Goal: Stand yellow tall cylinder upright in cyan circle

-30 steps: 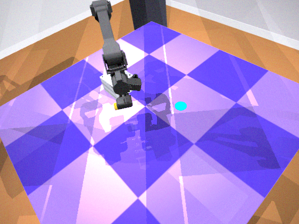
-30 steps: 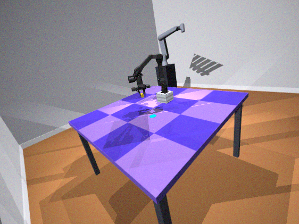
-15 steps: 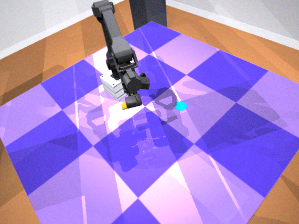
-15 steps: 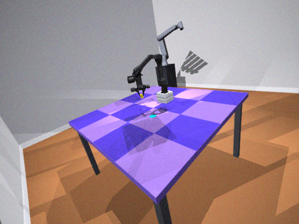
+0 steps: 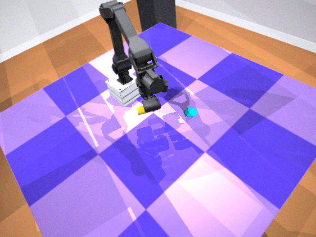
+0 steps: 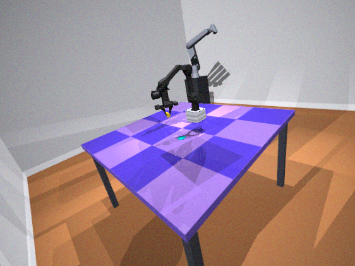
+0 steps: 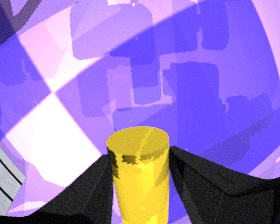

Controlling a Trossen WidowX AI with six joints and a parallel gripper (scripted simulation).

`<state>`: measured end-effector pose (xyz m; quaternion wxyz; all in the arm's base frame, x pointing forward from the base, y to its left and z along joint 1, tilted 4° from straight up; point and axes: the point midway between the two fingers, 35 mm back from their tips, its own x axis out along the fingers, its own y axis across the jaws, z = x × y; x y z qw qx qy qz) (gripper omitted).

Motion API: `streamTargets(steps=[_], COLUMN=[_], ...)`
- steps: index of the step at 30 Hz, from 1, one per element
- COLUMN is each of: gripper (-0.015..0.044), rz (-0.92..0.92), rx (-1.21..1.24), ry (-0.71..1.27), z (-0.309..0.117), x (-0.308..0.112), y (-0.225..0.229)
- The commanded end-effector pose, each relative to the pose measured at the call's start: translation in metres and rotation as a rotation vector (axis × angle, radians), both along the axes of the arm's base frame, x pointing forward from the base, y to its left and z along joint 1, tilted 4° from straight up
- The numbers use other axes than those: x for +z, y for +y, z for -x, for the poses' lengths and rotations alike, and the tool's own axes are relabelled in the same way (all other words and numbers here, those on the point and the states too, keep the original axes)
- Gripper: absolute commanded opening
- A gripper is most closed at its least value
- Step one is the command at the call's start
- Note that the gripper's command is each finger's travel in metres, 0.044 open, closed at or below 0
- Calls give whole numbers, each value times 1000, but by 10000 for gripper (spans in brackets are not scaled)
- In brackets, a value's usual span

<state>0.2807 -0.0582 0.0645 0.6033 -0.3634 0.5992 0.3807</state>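
Observation:
The yellow cylinder (image 5: 140,110) (image 6: 168,115) (image 7: 143,190) is held between the two dark fingers of my gripper (image 6: 168,114) (image 7: 139,158). The gripper is shut on it. In the top and exterior views the cylinder hangs above the table, lying roughly level and not upright. In the wrist view one round end face shows, and its far end is cut off by the frame edge. In the top view part of the cylinder and the fingertips are hidden by the gripper body. The cyan circle (image 5: 191,112) (image 6: 181,138) lies flat on the table, to the right of the held cylinder in the top and exterior views.
The arm's white base block (image 5: 123,94) (image 6: 196,115) stands close beside the held cylinder; its edge shows at the left of the wrist view (image 7: 9,187). A dark pillar (image 5: 157,6) rises behind the table. The checkered table (image 5: 180,180) (image 6: 196,171) carries patchy shadows and reflections.

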Motion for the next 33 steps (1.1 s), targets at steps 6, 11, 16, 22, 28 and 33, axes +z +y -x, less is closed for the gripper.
streamTargets(steps=[6,11,16,22,28,33], gripper=[105,105,105,105,105,105], rz=[10,8,4,-1,-7,-11], rx=[25,32,36,42,47,51], ry=[0,-2,-4,-5,-6,-6], z=[-14,-19,-26,-33,-39,-43], x=[3,4,6,7,9,10], y=[20,30,41,55,69,81])
